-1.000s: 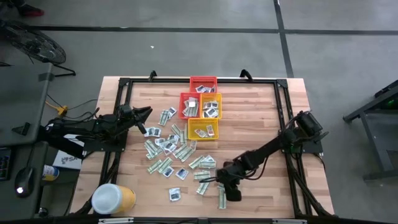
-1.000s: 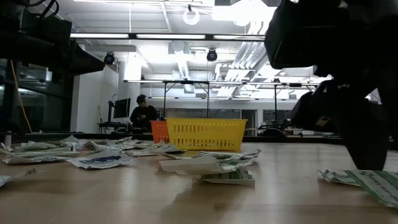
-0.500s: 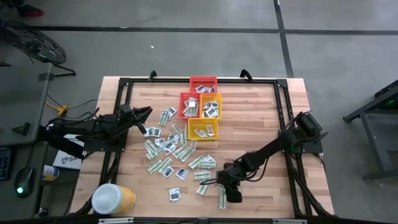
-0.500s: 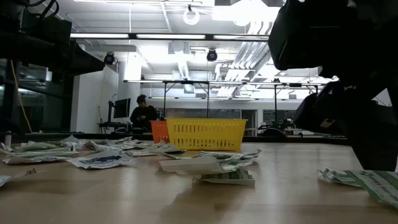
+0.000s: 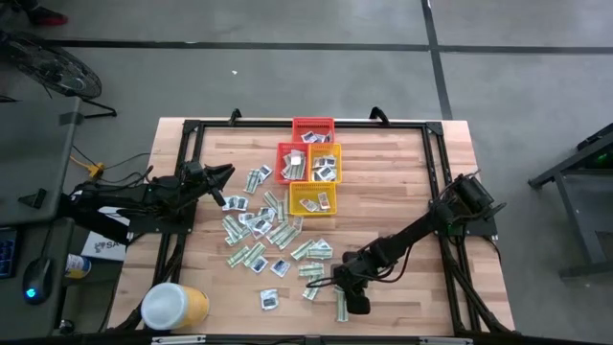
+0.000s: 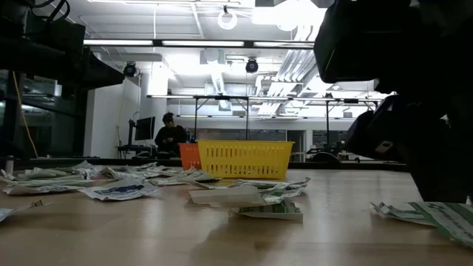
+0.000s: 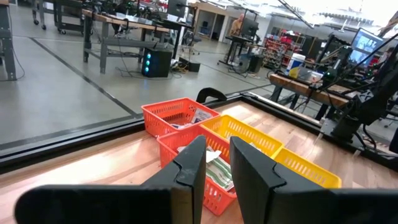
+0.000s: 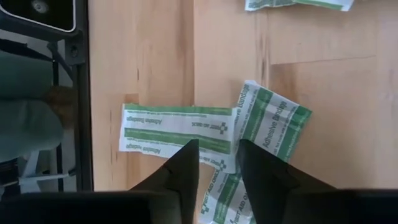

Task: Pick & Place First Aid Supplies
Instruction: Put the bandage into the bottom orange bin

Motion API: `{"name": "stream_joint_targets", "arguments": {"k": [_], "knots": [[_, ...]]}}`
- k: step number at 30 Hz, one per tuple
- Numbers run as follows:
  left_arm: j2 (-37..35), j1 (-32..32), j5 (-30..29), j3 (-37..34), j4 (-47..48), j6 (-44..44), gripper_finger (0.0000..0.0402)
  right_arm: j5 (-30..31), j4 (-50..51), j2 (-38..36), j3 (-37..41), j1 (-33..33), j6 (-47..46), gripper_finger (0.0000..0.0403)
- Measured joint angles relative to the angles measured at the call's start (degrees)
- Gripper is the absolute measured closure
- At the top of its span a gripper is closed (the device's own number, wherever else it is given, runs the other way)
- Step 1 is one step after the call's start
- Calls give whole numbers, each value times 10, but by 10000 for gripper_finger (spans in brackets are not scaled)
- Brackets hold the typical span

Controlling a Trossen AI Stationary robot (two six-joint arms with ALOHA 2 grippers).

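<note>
Several first aid supplies [image 5: 263,230] lie flat and scattered on the wooden table, pale green-and-white strips and white squares. My right gripper [image 5: 350,299] slants down over a small overlapping group of green-and-white strips [image 8: 177,130] near the table's near edge. It is open, and its fingertips [image 8: 217,155] stand over the long strip's end, where a tilted strip [image 8: 273,127] overlaps it. In the low view it is a dark mass above a strip [image 6: 436,216]. My left gripper [image 7: 214,165] waits at the table's left, level, slightly open and empty. My right gripper comes at the long strip's end [image 8: 217,140] slanting down from above, one finger on either side of that spot. I cannot tell whether the fingertips touch the strip. The strip lies flat on the table.
A cluster of small baskets stands at the far middle: red [image 5: 313,127], orange [image 5: 292,163] and yellow [image 5: 313,199], some with packets in them. A big yellow tub with a white lid [image 5: 174,307] lies at the near left corner. A black frame [image 5: 436,172] borders the table.
</note>
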State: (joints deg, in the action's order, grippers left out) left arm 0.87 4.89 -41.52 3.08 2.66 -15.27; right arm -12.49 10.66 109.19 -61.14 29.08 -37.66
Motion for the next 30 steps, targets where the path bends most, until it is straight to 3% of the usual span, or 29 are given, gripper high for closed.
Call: {"name": "stream_joint_targets", "arguments": {"k": [10, 22, 30], "knots": [[0, 0, 0, 0, 0, 0, 328, 0, 3, 1, 0, 0, 5, 396], [0, 0, 0, 0, 0, 0, 328, 6, 12, -38, -22, 0, 5, 402], [0, 0, 0, 0, 0, 0, 328, 77, 71, -100, -43, -6, 54, 402]]}}
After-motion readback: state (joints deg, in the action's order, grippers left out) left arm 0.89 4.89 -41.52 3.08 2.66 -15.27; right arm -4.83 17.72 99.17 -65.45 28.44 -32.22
